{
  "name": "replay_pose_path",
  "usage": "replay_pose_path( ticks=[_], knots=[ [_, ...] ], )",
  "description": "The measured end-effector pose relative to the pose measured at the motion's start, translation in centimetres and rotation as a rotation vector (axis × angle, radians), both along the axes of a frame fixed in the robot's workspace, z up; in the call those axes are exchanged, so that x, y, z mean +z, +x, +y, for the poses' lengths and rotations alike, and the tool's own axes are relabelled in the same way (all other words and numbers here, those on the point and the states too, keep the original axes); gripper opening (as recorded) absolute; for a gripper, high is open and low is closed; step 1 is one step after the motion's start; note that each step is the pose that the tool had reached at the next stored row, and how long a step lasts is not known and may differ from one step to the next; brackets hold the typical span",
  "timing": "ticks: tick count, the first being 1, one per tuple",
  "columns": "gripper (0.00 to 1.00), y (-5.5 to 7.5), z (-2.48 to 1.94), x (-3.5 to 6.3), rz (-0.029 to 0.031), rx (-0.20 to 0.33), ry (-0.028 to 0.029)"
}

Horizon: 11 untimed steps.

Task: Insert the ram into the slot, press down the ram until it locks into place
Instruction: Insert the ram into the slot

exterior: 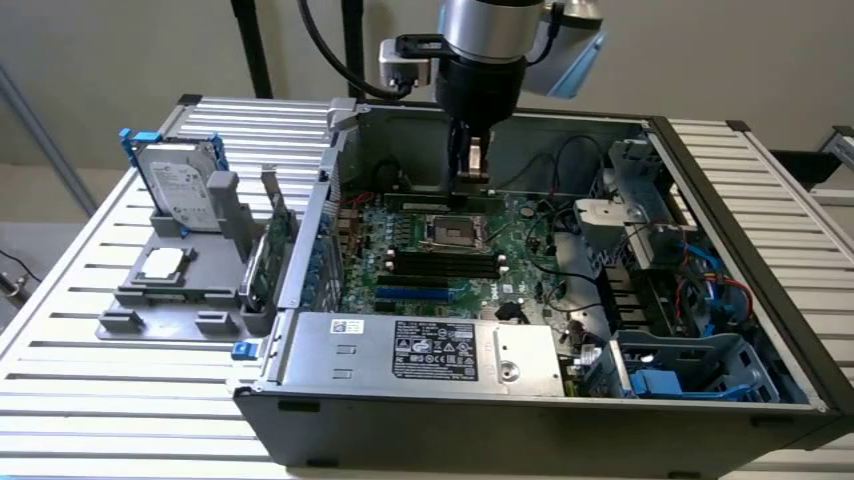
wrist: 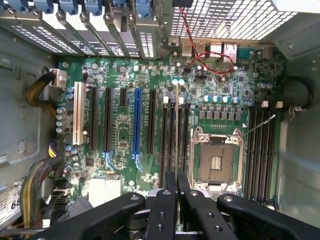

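Note:
My gripper (exterior: 474,178) hangs inside the open computer case (exterior: 534,420), above the green motherboard (exterior: 400,245). Its black fingers (wrist: 169,192) are shut on the ram (wrist: 177,130), which shows edge-on as a thin pale line running out from between them. Beneath that line lies a group of long black slots (wrist: 164,145) with white end clips, right beside the CPU socket (wrist: 216,160). A second group of black slots (wrist: 260,150) sits on the socket's other side. The ram is held above the board, clear of the slots.
A blue socket (wrist: 137,125) and a white one (wrist: 78,112) lie parallel farther off. The power supply (exterior: 414,350) sits at the case front, a drive cage (exterior: 694,365) at the exterior view's right. Outside the case, a hard drive (exterior: 180,185) stands on a grey fixture (exterior: 174,285).

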State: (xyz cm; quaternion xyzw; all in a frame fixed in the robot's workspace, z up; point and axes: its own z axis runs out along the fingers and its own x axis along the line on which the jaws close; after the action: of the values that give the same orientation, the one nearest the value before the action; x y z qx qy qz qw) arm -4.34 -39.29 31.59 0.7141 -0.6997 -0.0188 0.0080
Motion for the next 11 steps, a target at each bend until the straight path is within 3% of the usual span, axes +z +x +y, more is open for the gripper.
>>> replay_pose_path(
  ticks=[5, 11],
  knots=[
    [0.13, 0.0, 0.09, -0.91, -0.0001, 0.0, -0.0011],
    [0.13, 0.1, 0.26, -1.97, -0.0001, 0.0, -0.0066]
  ],
)
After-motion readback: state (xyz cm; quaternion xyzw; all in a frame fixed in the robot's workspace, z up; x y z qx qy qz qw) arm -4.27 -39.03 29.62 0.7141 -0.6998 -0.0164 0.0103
